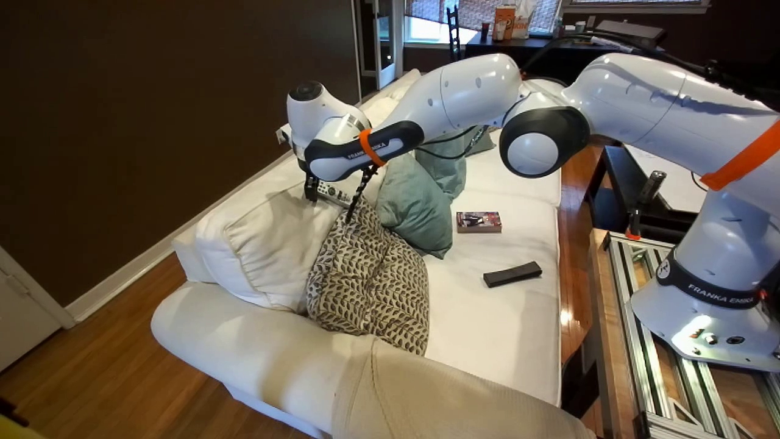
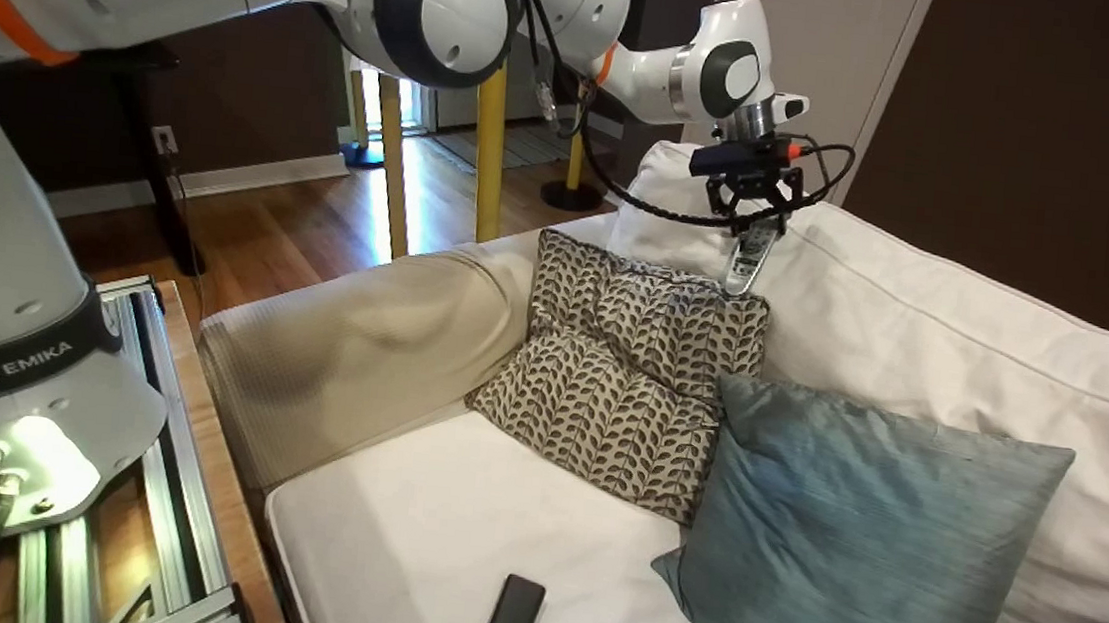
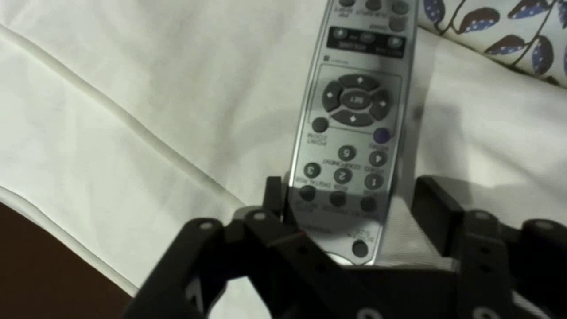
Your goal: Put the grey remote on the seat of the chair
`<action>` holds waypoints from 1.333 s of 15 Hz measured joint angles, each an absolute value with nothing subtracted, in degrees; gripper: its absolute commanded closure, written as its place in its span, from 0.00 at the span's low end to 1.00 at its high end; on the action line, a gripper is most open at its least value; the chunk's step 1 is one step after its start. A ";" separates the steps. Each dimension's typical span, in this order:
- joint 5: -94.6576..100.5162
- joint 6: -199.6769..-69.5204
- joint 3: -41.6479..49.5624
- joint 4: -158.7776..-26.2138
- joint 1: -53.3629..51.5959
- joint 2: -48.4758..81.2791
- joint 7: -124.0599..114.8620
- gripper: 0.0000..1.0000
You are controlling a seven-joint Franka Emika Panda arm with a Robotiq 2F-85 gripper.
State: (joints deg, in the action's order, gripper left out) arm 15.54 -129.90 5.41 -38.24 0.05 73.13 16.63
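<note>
The grey remote (image 3: 354, 110) lies face up against the white backrest cushion in the wrist view, by the top of the patterned pillow. It also shows in both exterior views (image 1: 334, 194) (image 2: 750, 258). My gripper (image 3: 352, 195) is open around the near end of the remote. The left finger is at or very near the remote's edge; a gap shows between the right finger and the remote. The gripper also shows in both exterior views (image 1: 331, 200) (image 2: 759, 221), up at the backrest. The white seat of the chair (image 1: 481, 323) (image 2: 427, 511) lies lower, in front of the pillows.
The patterned pillow (image 1: 372, 274) (image 2: 629, 378) and teal pillow (image 1: 414, 204) (image 2: 876, 540) lean on the backrest (image 1: 268, 244). On the seat lie a black rectangular remote (image 1: 512, 274) (image 2: 509, 621) and a small book (image 1: 479, 222). The chair arm (image 1: 256, 341) is at the near end.
</note>
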 measured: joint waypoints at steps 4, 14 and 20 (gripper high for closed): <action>15.54 -131.67 5.44 -39.43 0.02 72.82 12.52 0.71; 15.66 -131.72 8.95 -49.25 -0.46 65.23 -6.38 0.71; 15.68 -131.74 10.74 -62.99 -1.98 54.86 -13.31 0.71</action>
State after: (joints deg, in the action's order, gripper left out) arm 15.68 -131.74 10.74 -62.99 -1.98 54.86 -13.31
